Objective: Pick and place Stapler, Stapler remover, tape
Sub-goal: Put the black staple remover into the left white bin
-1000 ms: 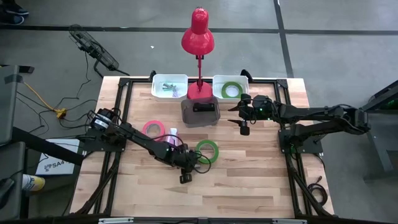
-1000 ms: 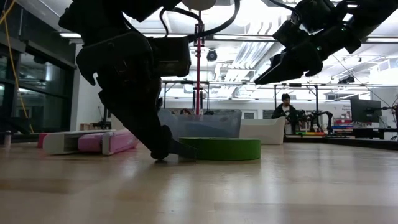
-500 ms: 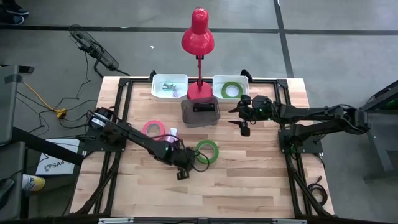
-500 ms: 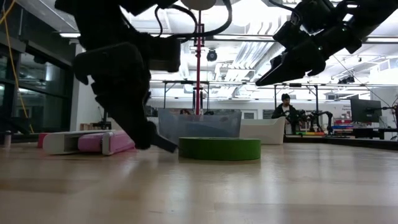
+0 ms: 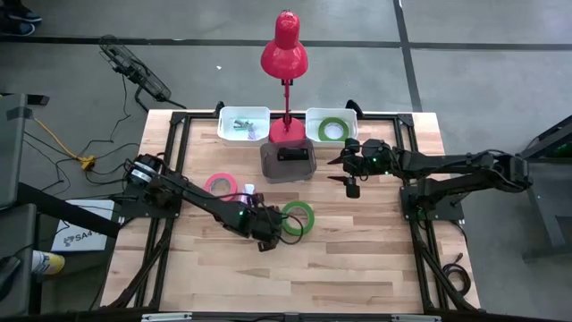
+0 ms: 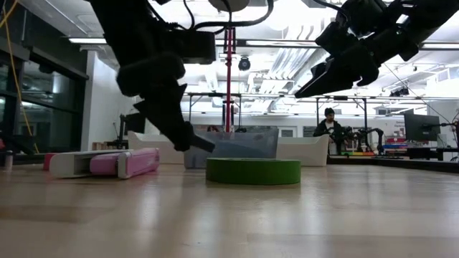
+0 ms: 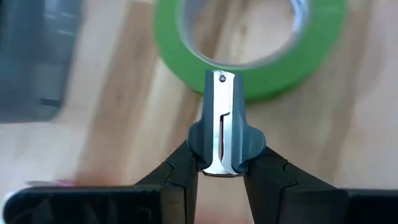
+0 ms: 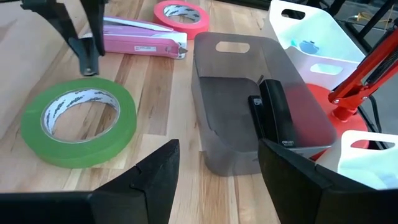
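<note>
My left gripper [image 7: 222,163] is shut on the stapler remover [image 7: 222,118], a dark blue-grey claw with a metal centre strip. It hangs above the table just beside a bright green tape ring [image 5: 298,217] that lies flat on the wood. The pink stapler [image 8: 140,40] and a pink tape ring [image 5: 220,186] lie flat farther left. My right gripper [image 5: 350,176] hovers open to the right of the grey bin [image 5: 288,163], with nothing between its fingers. A black stapler [image 8: 277,115] lies in that bin. My left gripper pinches the stapler remover by its two flared side pads [image 7: 194,138] between the two fingers. The remover's riveted end [image 7: 221,76] points away from the gripper, along the fingers. The fingers slant down from the table's left. The remover [image 6: 192,140] hangs clear of the table.
Two white bins stand at the far edge, one [image 5: 243,123] with small items and one [image 5: 332,128] with another green tape ring. A red desk lamp [image 5: 285,55] rises between them behind the grey bin. Bare wood lies toward the near edge.
My left gripper has risen and tipped its wrist, staying shut. The stapler remover, which rested with its tip on the table against the green tape ring, is now lifted clear and has drawn a little away from the ring.
</note>
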